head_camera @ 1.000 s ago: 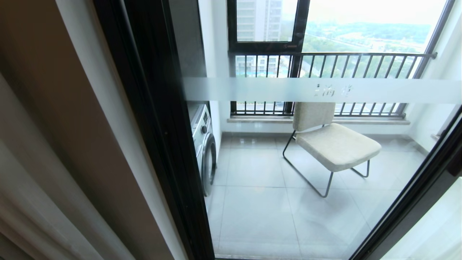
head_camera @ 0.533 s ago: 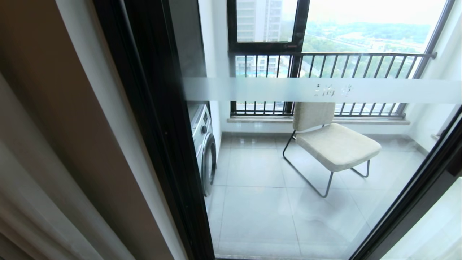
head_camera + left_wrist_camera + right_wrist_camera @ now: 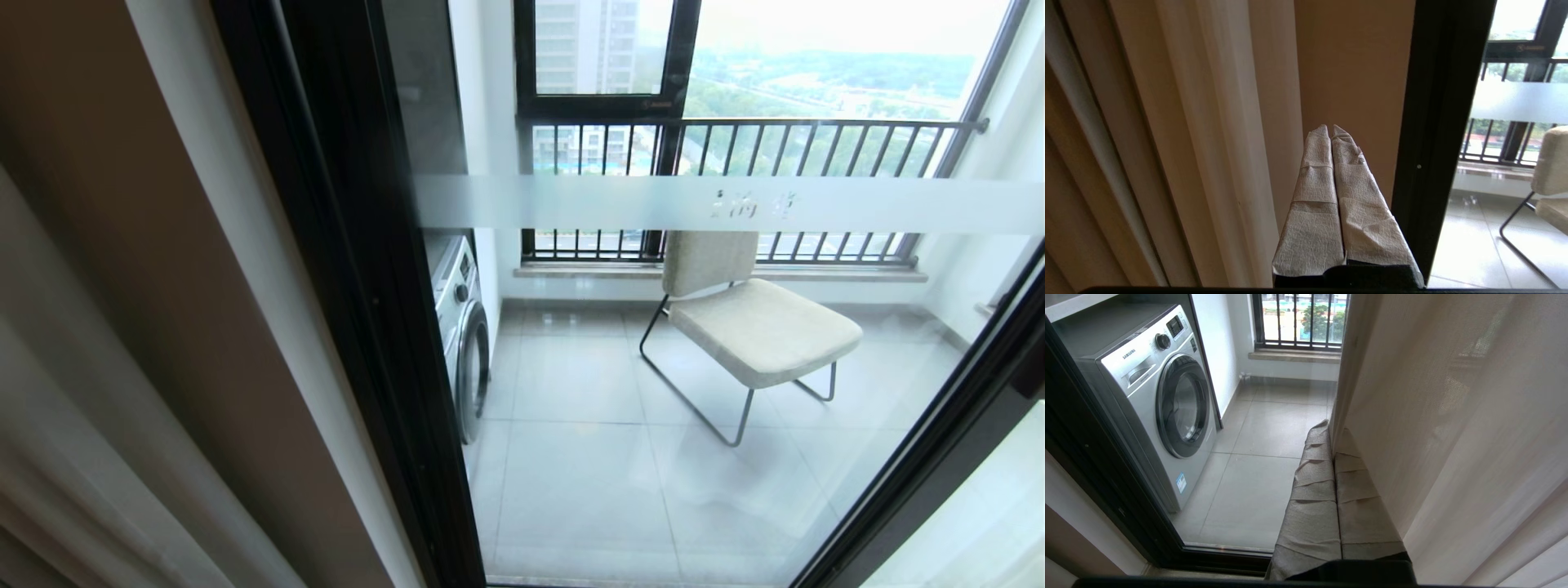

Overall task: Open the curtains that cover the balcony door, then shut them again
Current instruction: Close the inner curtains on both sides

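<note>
The balcony door [image 3: 653, 408] stands uncovered in the head view, clear glass with a frosted band [image 3: 653, 202] in a thick black frame [image 3: 343, 286]. The curtains are drawn aside: cream folds [image 3: 49, 425] at the left, a thin see-through panel [image 3: 980, 523] at the lower right. Neither arm shows in the head view. My left gripper [image 3: 1329, 127] is shut and empty, pointing at the beige wall between the curtain folds [image 3: 1208, 122] and the door frame [image 3: 1437, 122]. My right gripper [image 3: 1332, 430] is shut low by the door sill, with the thin curtain [image 3: 1453, 416] hanging over one finger.
Behind the glass are a silver washing machine [image 3: 461, 335] at the left, a beige chair [image 3: 751, 318] on thin metal legs, and a black-framed window with railing bars [image 3: 735, 147]. A beige wall strip [image 3: 1351, 73] lies between the left curtain and the frame.
</note>
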Robot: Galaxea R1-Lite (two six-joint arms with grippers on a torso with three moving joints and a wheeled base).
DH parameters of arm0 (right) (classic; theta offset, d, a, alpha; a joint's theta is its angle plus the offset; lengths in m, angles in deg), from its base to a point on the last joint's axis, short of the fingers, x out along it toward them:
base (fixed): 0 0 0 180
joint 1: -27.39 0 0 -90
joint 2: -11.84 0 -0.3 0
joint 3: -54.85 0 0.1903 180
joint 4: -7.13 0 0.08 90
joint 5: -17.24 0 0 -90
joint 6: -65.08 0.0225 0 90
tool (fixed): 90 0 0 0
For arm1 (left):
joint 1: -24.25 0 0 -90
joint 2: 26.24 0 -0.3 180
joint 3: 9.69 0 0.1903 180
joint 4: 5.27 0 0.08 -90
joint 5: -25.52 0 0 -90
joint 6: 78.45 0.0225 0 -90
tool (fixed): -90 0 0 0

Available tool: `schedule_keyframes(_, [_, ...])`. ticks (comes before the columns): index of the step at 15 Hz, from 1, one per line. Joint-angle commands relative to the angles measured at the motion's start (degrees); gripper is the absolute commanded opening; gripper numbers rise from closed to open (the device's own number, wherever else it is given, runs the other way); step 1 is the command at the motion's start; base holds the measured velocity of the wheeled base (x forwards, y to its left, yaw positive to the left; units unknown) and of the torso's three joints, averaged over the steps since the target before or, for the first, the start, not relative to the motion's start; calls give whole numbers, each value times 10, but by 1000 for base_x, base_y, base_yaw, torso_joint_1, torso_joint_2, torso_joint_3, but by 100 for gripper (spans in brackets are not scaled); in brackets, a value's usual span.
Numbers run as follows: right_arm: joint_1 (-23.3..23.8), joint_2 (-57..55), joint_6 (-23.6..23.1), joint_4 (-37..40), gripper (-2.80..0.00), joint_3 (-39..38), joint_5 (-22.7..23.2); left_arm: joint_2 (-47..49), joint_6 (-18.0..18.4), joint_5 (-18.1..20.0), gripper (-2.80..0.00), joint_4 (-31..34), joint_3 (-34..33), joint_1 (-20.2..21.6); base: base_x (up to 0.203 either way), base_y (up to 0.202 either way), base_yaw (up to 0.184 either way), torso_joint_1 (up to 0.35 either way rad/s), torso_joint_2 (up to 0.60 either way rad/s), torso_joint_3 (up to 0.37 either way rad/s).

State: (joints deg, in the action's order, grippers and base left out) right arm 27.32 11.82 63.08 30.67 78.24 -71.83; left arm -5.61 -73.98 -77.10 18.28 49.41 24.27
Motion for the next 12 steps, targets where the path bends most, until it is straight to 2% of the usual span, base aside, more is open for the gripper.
schedule_keyframes(1, [0,0,-1,0,-280,0,0,100,26,-43,-280,0,88,1,0,0,0,0,0,0])
schedule_keyframes(4, [0,0,0,0,-280,0,0,186,55,-140,-280,-1,174,4,0,0,0,0,0,0])
schedule_keyframes(9, [0,0,-1,0,-280,0,0,321,61,-270,-280,-2,293,23,0,0,0,0,0,0])
schedule_keyframes(10, [0,0,-1,0,-280,0,0,339,59,-287,-280,-3,303,33,0,0,0,0,0,0])
schedule_keyframes(12, [0,0,0,0,-280,0,0,352,56,-291,-280,-4,306,55,0,0,0,0,0,0])
